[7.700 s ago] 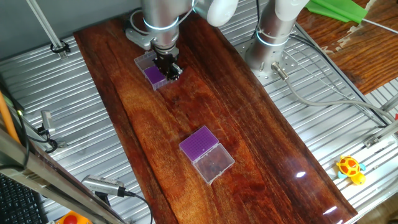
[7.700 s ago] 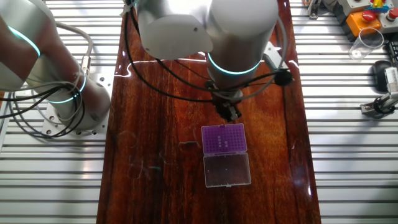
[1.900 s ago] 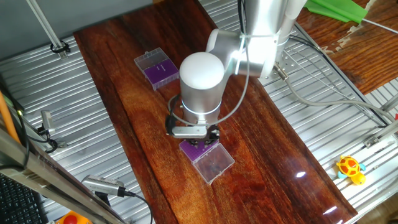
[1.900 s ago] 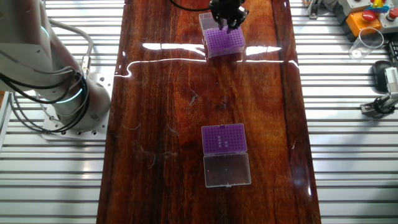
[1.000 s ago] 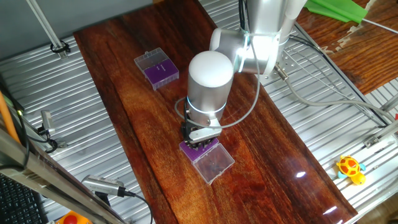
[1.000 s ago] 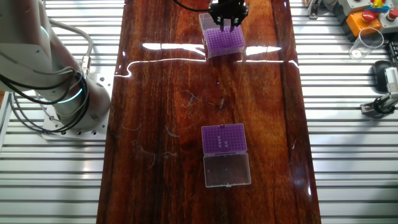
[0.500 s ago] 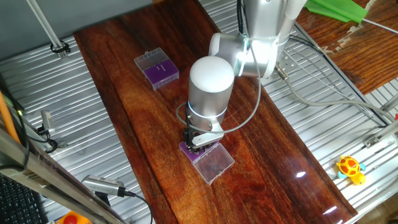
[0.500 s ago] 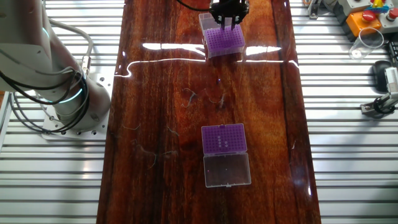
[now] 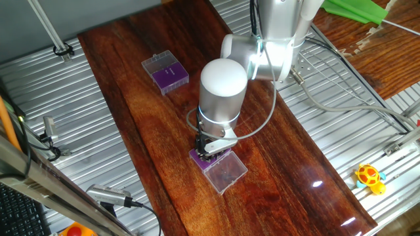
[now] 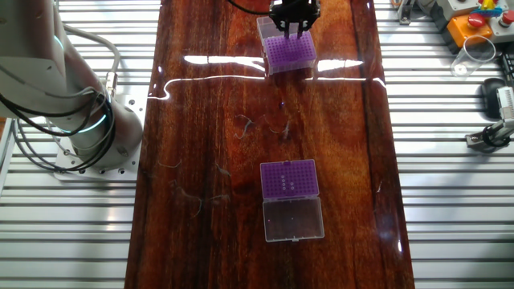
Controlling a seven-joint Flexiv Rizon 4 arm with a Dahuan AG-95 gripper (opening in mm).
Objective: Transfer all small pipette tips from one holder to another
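Poised over the purple insert of one tip holder (image 10: 289, 54), the tool (image 10: 292, 30) points straight down with its dark fingers close together; whether they pinch a tip is too small to tell. In one fixed view the arm's white wrist hides part of that holder (image 9: 216, 165). A second holder (image 10: 291, 178), well apart from the first along the wooden surface (image 10: 209, 160), shows a few small pipette tips (image 10: 289, 181) as pale specks in its insert.
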